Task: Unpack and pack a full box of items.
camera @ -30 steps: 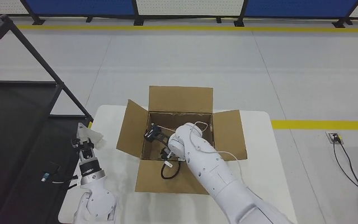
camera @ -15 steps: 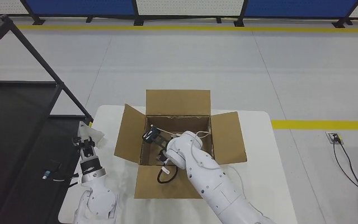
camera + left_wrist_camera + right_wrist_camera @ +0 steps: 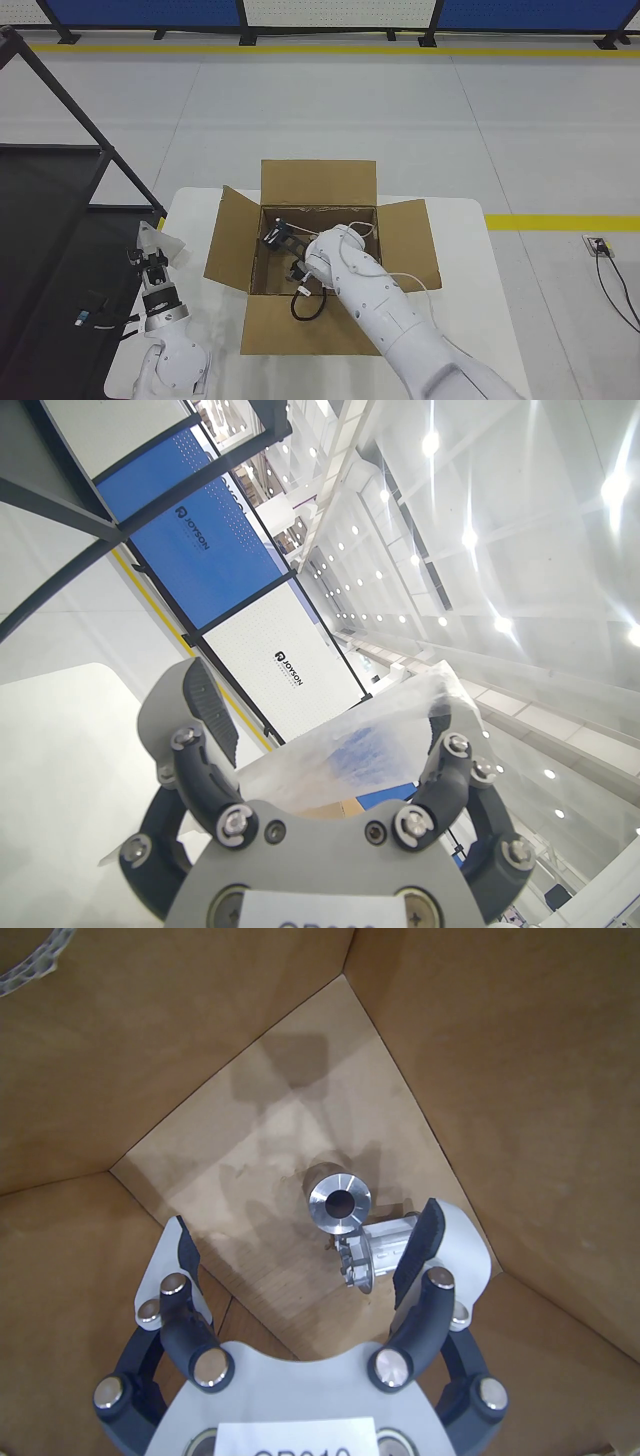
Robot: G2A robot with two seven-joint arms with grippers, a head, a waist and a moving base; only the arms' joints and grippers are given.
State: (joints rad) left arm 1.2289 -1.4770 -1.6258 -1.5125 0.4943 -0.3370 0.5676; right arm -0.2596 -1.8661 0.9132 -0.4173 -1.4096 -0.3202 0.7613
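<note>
Lying in one box (image 3: 320, 183) — two metal parts (image 3: 350, 1228) under right claw (image 3: 306, 1217).

A: Any lettering to be seen?
B: A dark logo with one word in capitals on the blue perforated wall panel (image 3: 220, 565), and the same mark on the white perforated wall panel (image 3: 300, 640) beside it.
A: Nearer by?
B: A white paper sticker (image 3: 320, 912) in the left wrist view, a second white sticker (image 3: 297, 1438) in the right wrist view; their dark characters are cut off.
</note>
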